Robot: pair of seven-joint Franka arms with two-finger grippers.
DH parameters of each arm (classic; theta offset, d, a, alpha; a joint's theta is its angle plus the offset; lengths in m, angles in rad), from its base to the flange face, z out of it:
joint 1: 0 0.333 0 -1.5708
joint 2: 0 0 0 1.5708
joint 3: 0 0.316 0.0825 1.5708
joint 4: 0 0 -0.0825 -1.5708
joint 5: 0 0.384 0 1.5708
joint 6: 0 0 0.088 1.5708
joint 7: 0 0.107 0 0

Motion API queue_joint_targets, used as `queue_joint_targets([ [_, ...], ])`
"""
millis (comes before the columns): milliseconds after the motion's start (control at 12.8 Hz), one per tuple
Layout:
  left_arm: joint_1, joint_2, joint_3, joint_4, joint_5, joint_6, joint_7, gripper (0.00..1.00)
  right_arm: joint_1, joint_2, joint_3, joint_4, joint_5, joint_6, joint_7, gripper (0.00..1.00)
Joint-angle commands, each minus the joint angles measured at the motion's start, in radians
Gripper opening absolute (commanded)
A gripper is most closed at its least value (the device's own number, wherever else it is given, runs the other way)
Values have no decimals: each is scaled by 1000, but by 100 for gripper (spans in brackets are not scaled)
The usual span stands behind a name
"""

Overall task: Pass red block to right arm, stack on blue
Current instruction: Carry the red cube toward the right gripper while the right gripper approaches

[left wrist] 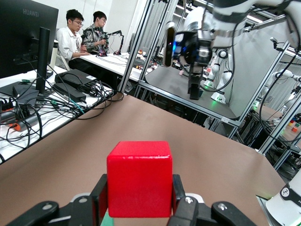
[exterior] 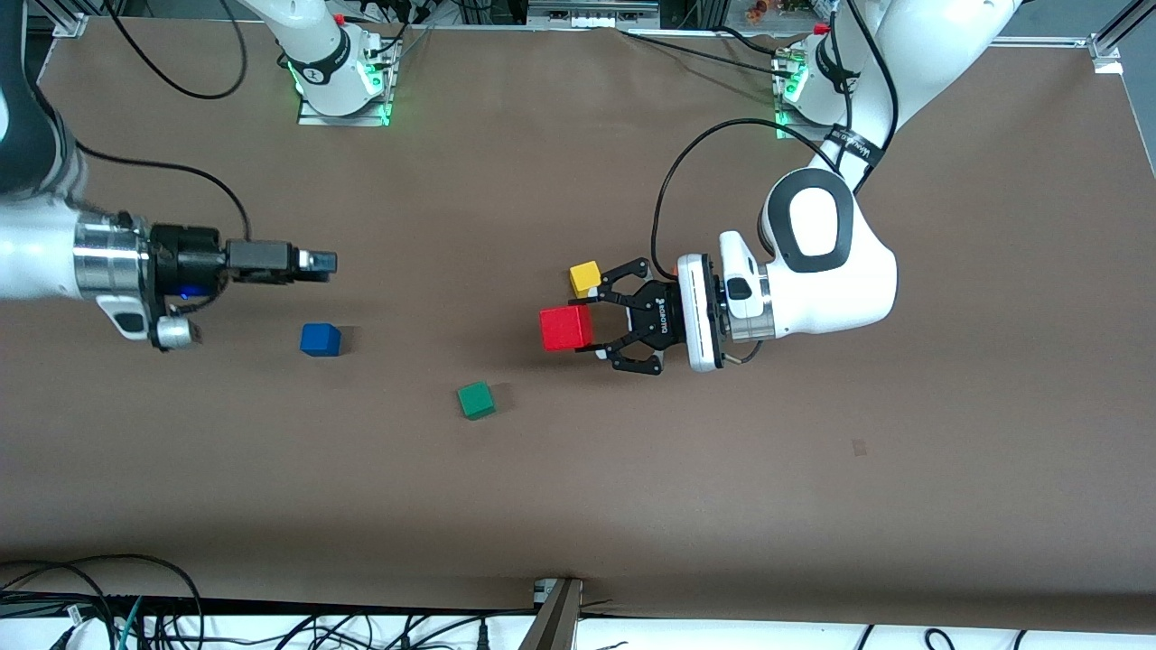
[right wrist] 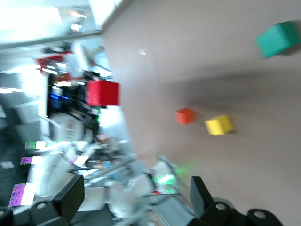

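Table (exterior: 813, 506) carries four loose cubes; the fifth, the red block (exterior: 566, 328), is up in the air.

Left arm (exterior: 826, 262) reaches in horizontally from its base at 1 o'clock. Left gripper (exterior: 591, 327) sits mid-table, well above the surface, fingers (left wrist: 99, 197) clamped on two opposite faces of the red block. Wrist points to 9 o'clock, toward the right arm.

Right arm (exterior: 36, 253) comes in from the 9 o'clock edge, also horizontal. Right gripper (exterior: 327, 263) points to 3 o'clock, over bare table at 12 o'clock from the blue cube (exterior: 321, 339). Fingers spread wide per the right wrist view, holding nothing.

Step, as I read it: handover in progress, the two grippers face each other but are well apart. Next move calls for closing that gap, then the right fingers taking the free faces, so turned a quarter from the left's grip, before the left lets go. Stack on blue comes after.

Red block: cube, so no long axis. Free face points at 9 o'clock, faces look square to the left gripper.

Others: green cube (exterior: 475, 400) at 7 o'clock from the red block, yellow cube (exterior: 585, 275) at 12 o'clock, orange cube (right wrist: 185, 116) beside the yellow.
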Motion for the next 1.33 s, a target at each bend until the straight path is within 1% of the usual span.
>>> queue_joint_targets([
  [0,-14,9,3,20,-51,-10,31,0,-3,79,7,10,211,-1,2,100],
  [157,-36,10,3,22,-105,-6,32,0,20,112,13,4,320,31,12,100],
  [235,-45,10,5,23,-106,-2,31,0,44,127,14,-2,373,47,13,100],
  [314,-48,12,5,27,-106,-1,31,0,78,139,14,-22,459,77,0,100],
  [392,-49,15,5,40,-106,-1,29,0,113,140,14,-37,524,126,-3,100],
  [627,-57,20,5,45,-112,1,27,0,201,141,14,-39,584,257,-17,100],
  [706,-59,21,6,56,-112,1,27,0,221,143,14,-39,589,287,-17,100],
  [863,-66,29,8,62,-112,1,26,0,230,161,14,-42,593,301,-49,100],
  [1098,-72,32,8,79,-112,2,20,0,253,172,16,-89,664,301,-159,100],
  [1255,-85,43,8,88,-112,28,21,0,262,172,16,-89,668,318,-159,100],
])
